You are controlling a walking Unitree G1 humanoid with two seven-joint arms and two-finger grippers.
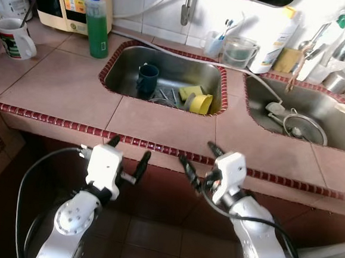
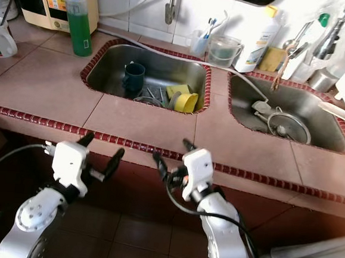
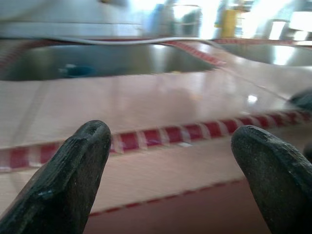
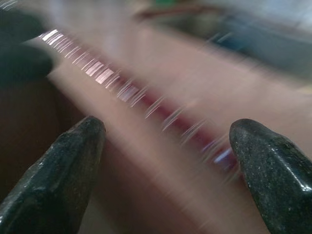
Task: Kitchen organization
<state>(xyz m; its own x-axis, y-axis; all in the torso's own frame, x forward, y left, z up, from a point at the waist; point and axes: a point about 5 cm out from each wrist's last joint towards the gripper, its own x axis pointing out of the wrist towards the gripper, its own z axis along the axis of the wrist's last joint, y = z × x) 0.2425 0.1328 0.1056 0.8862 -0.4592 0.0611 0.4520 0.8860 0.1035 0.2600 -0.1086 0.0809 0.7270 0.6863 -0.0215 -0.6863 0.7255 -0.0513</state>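
Note:
A dark blue mug (image 1: 147, 78) stands upright in the left sink (image 1: 126, 55). Next to it lie a yellow cup (image 1: 202, 103) on its side, a yellow sponge (image 1: 189, 92) and some cutlery (image 1: 164, 96). My left gripper (image 1: 129, 149) is open and empty, just above the counter's front edge (image 1: 53, 121). My right gripper (image 1: 197, 155) is also open and empty, beside it at the same height. In the left wrist view the two black fingertips (image 3: 73, 170) frame the red tile trim. The right wrist view is blurred.
The right sink (image 1: 264, 106) holds a round metal strainer (image 1: 305, 129). A green soap bottle (image 1: 98, 24) and a white mug (image 1: 13, 37) stand on the counter at the left. Cups, bottles and taps crowd the back wall. Dark red floor tiles (image 1: 152, 235) lie below.

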